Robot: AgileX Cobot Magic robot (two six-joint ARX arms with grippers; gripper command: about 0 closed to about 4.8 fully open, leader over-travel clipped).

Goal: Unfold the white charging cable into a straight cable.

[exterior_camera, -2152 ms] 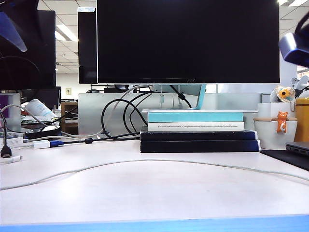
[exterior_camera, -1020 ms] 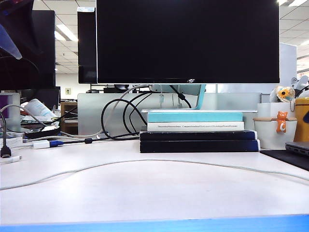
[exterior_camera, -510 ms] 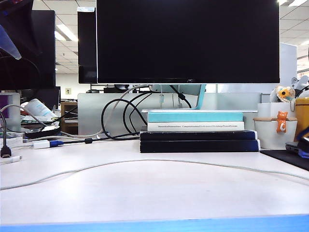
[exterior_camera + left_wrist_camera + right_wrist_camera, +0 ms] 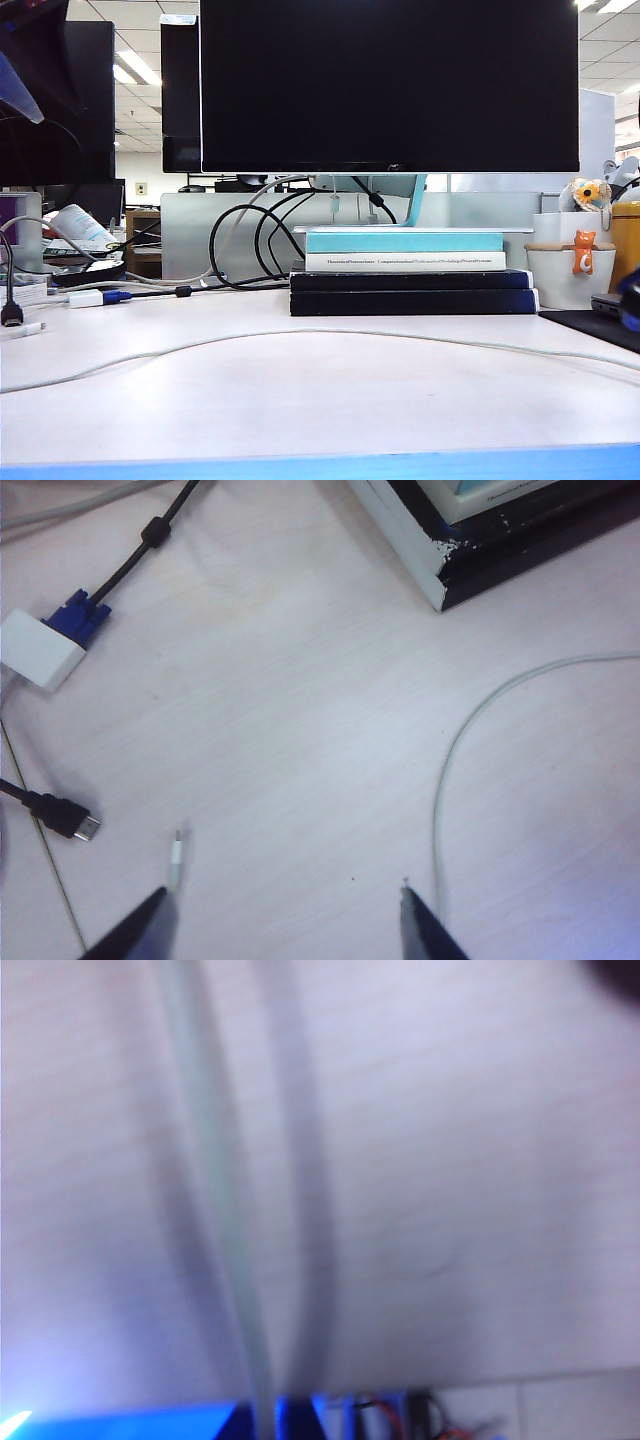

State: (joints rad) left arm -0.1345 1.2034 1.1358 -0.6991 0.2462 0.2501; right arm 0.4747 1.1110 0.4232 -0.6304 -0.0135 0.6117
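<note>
The white charging cable point(image 4: 320, 333) lies across the table in a long shallow arch, from the left edge to the right edge of the exterior view. In the left wrist view my left gripper point(image 4: 285, 890) hovers open over the bare table. One white plug point(image 4: 176, 860) lies just off one fingertip, and a curve of the cable point(image 4: 448, 770) passes the other. My right gripper point(image 4: 268, 1415) is low at the table's right end, its tips shut on the blurred cable point(image 4: 215, 1180). Only a dark blue sliver of the right gripper point(image 4: 632, 300) shows in the exterior view.
A stack of books point(image 4: 410, 275) stands under the monitor point(image 4: 390, 85), with black looped cables point(image 4: 245, 245) beside it. A white adapter with a blue plug point(image 4: 95, 297) and a black plug point(image 4: 65, 818) lie at the left. A white cup point(image 4: 570, 275) and a dark pad point(image 4: 600, 325) are at the right.
My right gripper has come down from the upper right to table height at the right edge. The cable's arch looks unchanged, and the left arm has shifted slightly down and to the left.
</note>
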